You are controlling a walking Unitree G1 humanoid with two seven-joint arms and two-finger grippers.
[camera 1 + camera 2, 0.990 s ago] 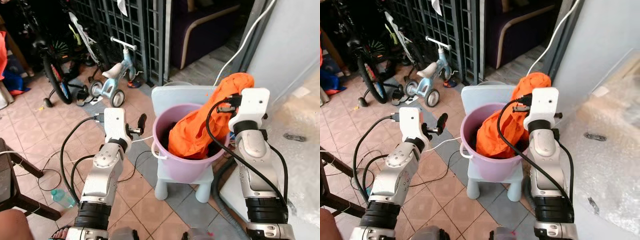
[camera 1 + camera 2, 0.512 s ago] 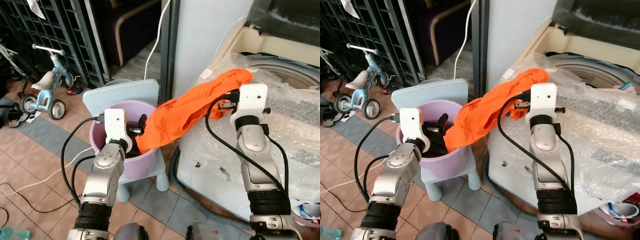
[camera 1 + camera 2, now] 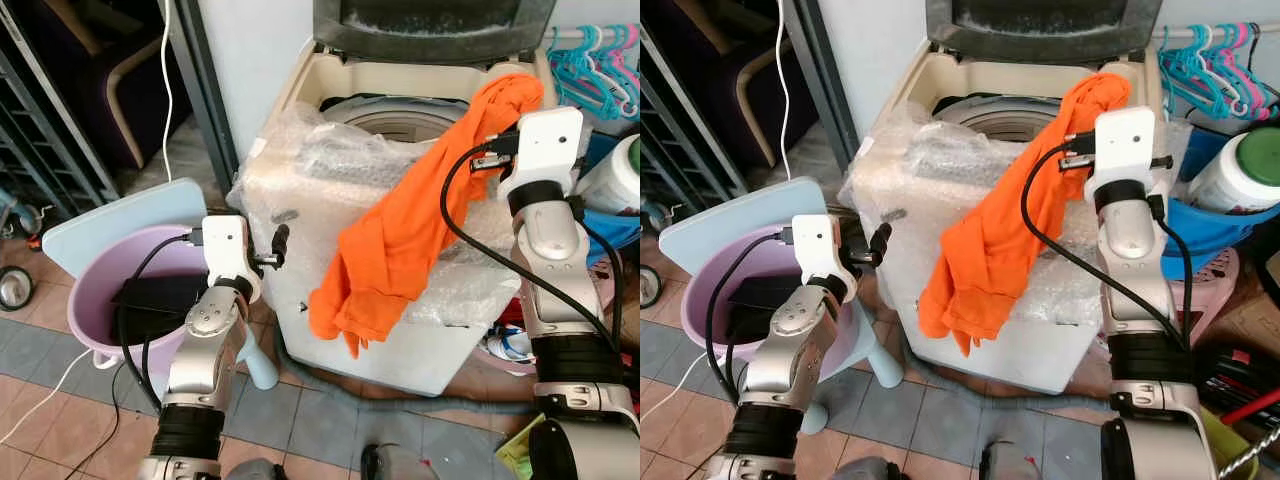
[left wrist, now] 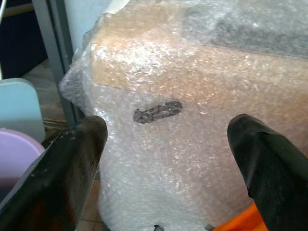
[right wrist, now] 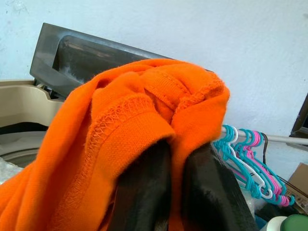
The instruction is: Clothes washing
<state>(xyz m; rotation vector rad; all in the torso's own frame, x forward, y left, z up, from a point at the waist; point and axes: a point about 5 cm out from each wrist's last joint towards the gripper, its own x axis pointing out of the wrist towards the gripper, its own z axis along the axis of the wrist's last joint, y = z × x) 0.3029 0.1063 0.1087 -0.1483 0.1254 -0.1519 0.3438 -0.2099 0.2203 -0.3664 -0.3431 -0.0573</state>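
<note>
The view has swung from the bucket [image 3: 95,300] to the washer [image 3: 420,120]. The right end effector [image 5: 166,192], clamped on the orange shirt [image 3: 420,220], now holds it beside the washer's open drum, ready for loading. The left end effector [image 4: 166,159] hovers with fingers apart.

A cluster of teal and pink plastic hangers [image 3: 592,60] hangs on a rail at the upper right of the frame. Below them, at the right edge, a white jar with a green lid [image 3: 1243,168] stands in a blue tub [image 3: 1210,225]. A white cable [image 3: 166,70] runs down at the upper left, beside a dark metal post [image 3: 205,95]. Grey and terracotta floor tiles [image 3: 60,400] fill the lower left.
</note>
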